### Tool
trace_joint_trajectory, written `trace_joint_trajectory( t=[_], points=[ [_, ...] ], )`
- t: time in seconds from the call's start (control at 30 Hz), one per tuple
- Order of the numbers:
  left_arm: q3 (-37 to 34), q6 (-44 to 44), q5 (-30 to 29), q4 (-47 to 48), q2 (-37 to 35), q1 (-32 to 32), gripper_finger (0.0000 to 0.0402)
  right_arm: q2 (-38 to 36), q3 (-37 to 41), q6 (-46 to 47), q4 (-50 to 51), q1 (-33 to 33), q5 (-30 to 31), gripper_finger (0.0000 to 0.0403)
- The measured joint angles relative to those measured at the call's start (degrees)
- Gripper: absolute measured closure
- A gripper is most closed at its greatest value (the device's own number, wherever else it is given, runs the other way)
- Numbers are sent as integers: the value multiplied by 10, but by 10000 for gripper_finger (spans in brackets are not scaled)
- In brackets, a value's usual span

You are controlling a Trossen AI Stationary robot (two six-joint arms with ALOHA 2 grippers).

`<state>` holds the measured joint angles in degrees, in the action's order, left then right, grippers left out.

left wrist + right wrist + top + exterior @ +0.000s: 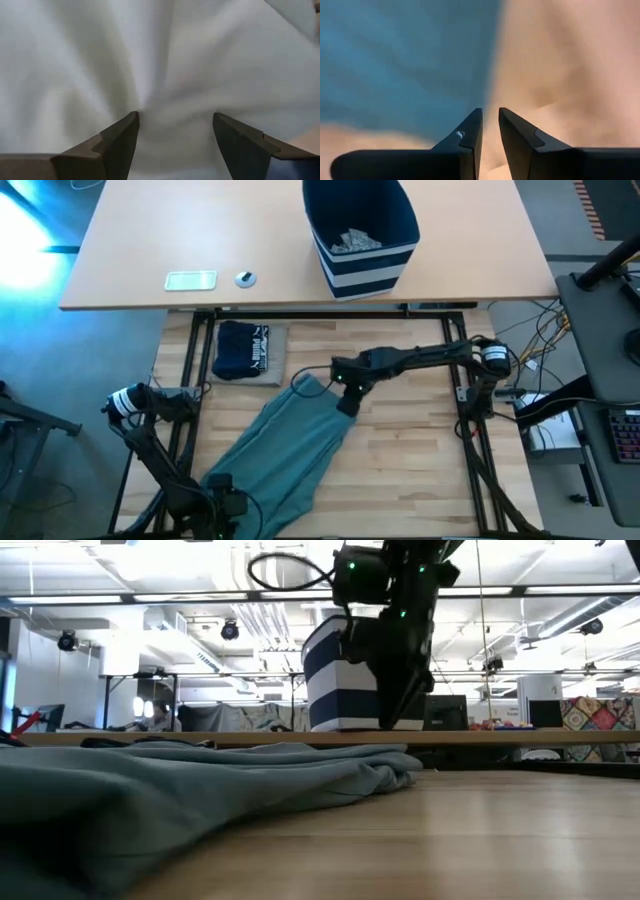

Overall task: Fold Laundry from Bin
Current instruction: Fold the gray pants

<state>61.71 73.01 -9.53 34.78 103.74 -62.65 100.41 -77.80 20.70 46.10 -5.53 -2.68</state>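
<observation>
From above, you had the navy garment (248, 351) folded beside the teal-green garment (285, 442), spread unfolded; grey pieces (354, 242) were in the bin (362, 232). At table level, your right gripper (400, 700) hung over the teal edge. Left wrist: the left gripper (175, 125) gaped wide, pressed into cloth. Right wrist: fingers nearly closed, holding nothing.

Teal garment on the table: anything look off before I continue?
The teal garment lies diagonally, fairly flat but creased, its lower end over the table's near edge by the left gripper. The right gripper sits at its upper edge. The folded navy garment looks neat.
</observation>
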Motion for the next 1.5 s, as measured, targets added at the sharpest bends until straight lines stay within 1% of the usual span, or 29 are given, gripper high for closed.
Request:
trace_joint_trajectory(
  t=[0.1, 0.17, 0.23, 0.27, 0.37, 0.4, 0.47, 0.53, 0.6, 0.77, 0.87, 0.93, 1.0, 1.07, 1.13, 1.2, 1.27, 1.33, 1.4, 1.5],
  points=[
    [16, 21, -18, 31, -14, 0, 157, -1, 10, 31, 0, 27, -79, 347],
    [30, 25, -37, 38, -19, 1, 157, 6, 16, 57, -14, 46, -117, 350],
    [33, 23, -41, 40, -15, 2, 157, 16, 17, 72, -39, 62, -141, 352],
    [33, 22, -41, 42, -12, 2, 157, 22, 18, 74, -50, 69, -143, 353],
    [33, 21, -41, 40, -2, 1, 157, 47, 18, 59, -83, 79, -121, 357],
    [33, 21, -39, 39, 3, 1, 157, 59, 17, 52, -82, 78, -101, 359],
    [31, 22, -24, 38, 17, 0, 157, 78, 15, 36, -74, 63, -41, 363],
    [31, 21, -17, 35, 28, -3, 157, 84, 10, 21, -75, 41, 10, 368],
    [33, 23, -13, 33, 39, -6, 157, 79, 4, 4, -79, 15, 39, 373],
    [34, 43, -10, 35, 49, -9, 157, 79, -7, -34, -74, -30, 47, 385],
    [34, 65, 1, 41, 41, -7, 157, 76, -14, -39, -75, -34, 41, 391],
    [42, 76, 16, 61, 31, -4, 157, 71, -15, -45, -70, -30, 24, 393],
    [57, 77, 24, 99, 22, 1, 157, 61, -15, -47, -66, -16, 4, 393],
    [81, 73, 11, 131, 0, 10, 157, 49, -15, -50, -66, 8, 0, 393],
    [100, 58, -8, 143, -22, 21, 157, 40, -11, -75, -83, 42, 14, 391],
    [100, 40, -16, 158, -35, 33, 157, 38, -11, -112, -121, 84, 35, 386],
    [100, 23, -18, 163, -47, 45, 157, 38, -11, -126, -178, 130, 46, 381],
    [91, 4, -20, 171, -62, 57, 157, 45, -10, -127, -266, 174, 47, 375],
    [74, -19, -17, 169, -70, 68, 157, 58, -11, -101, -356, 211, 64, 372],
    [43, -61, -3, 165, -83, 92, 157, 99, -11, -40, -452, 240, 85, 370]
  ],
)
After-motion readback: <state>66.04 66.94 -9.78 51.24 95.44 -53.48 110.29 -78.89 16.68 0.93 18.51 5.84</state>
